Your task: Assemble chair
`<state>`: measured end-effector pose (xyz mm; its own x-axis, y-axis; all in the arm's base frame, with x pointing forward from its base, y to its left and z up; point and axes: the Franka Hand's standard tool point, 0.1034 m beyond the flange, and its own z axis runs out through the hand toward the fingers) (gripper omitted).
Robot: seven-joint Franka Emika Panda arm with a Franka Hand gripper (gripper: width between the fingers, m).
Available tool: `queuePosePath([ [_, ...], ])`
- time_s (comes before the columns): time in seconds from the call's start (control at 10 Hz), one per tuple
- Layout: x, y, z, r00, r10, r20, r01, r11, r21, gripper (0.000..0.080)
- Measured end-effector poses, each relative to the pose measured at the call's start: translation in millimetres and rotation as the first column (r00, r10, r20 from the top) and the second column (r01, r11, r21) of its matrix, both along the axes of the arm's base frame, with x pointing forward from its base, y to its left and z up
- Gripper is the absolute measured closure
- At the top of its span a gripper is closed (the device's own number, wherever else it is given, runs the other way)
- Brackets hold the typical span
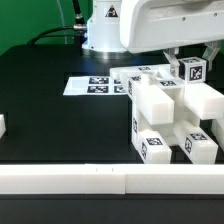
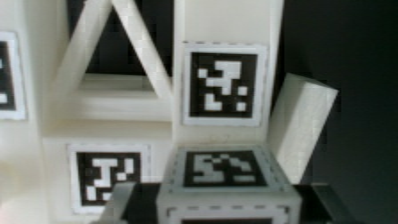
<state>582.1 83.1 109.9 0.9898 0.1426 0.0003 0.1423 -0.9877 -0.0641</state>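
The partly joined chair stands at the exterior view's right: chunky white blocks with black-and-white tags. My gripper hangs over its far right side, shut on a small white tagged chair part. In the wrist view the gripper has its dark fingers on both sides of that part. Below it lie the chair's white bars, slanted struts and more tags. What the held part's underside touches is hidden.
The marker board lies flat on the black table, left of the chair. A long white rail runs along the front edge. A small white piece sits at the exterior view's left edge. The arm's base stands behind.
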Motion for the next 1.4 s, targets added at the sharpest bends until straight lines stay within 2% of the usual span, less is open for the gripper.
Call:
queuePosePath([
  [0.2, 0.6, -2.1, -0.2, 0.990, -0.143, -0.008, 0.143, 0.990, -0.001, 0.0518],
  [0.5, 1.1, -2.2, -0.2, 0.902, -0.431, -0.033, 0.432, 0.902, 0.010, 0.0517],
  [0.9, 1.2, -1.1, -1.5, 0.683, -0.728, -0.059, 0.729, 0.685, -0.009, 0.0517],
  [1.0, 1.7, -0.6, -1.9, 0.601, -0.797, -0.068, 0.798, 0.603, -0.011, 0.0517],
  [1.3, 2.1, 0.0, -1.7, 0.463, -0.883, -0.077, 0.885, 0.466, -0.022, 0.0517],
  [1.4, 1.9, 0.3, -2.0, 0.450, -0.889, -0.078, 0.891, 0.453, -0.023, 0.0434],
])
